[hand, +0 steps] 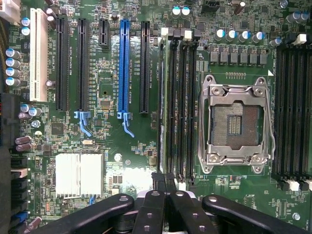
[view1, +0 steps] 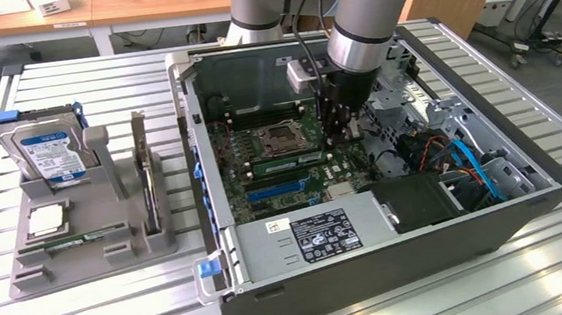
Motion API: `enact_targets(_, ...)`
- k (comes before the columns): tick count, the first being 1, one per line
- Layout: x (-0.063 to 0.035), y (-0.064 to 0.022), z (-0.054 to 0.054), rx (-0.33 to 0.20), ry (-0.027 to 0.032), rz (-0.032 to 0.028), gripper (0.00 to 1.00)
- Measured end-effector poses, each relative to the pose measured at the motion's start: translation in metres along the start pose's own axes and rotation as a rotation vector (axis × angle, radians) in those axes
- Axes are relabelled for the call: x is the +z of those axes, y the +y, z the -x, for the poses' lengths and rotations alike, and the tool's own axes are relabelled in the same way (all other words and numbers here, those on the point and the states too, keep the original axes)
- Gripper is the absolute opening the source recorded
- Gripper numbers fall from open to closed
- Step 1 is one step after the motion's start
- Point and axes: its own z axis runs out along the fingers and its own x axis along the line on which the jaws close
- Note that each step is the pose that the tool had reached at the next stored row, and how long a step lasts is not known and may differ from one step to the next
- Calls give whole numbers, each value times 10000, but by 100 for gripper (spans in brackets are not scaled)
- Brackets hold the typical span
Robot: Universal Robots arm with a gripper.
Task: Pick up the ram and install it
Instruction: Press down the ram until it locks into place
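We judge the ram [hand: 167,102] seated in its slot, gripper [hand: 165,187] jaws pressed together just above it

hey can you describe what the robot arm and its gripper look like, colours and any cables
The arm is a thick silver-grey tube with a light blue joint cap at the top and a black band near the wrist. A small silver-white box is mounted beside the wrist, and black cables run down along it. The gripper is black, with curved glossy linkage arms, round rivets at the joints, and two slim fingers.
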Motion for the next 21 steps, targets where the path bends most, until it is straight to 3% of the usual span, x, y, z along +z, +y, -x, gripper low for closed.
enact_targets(21,33,-2,-1,-1,-4,-2,10)
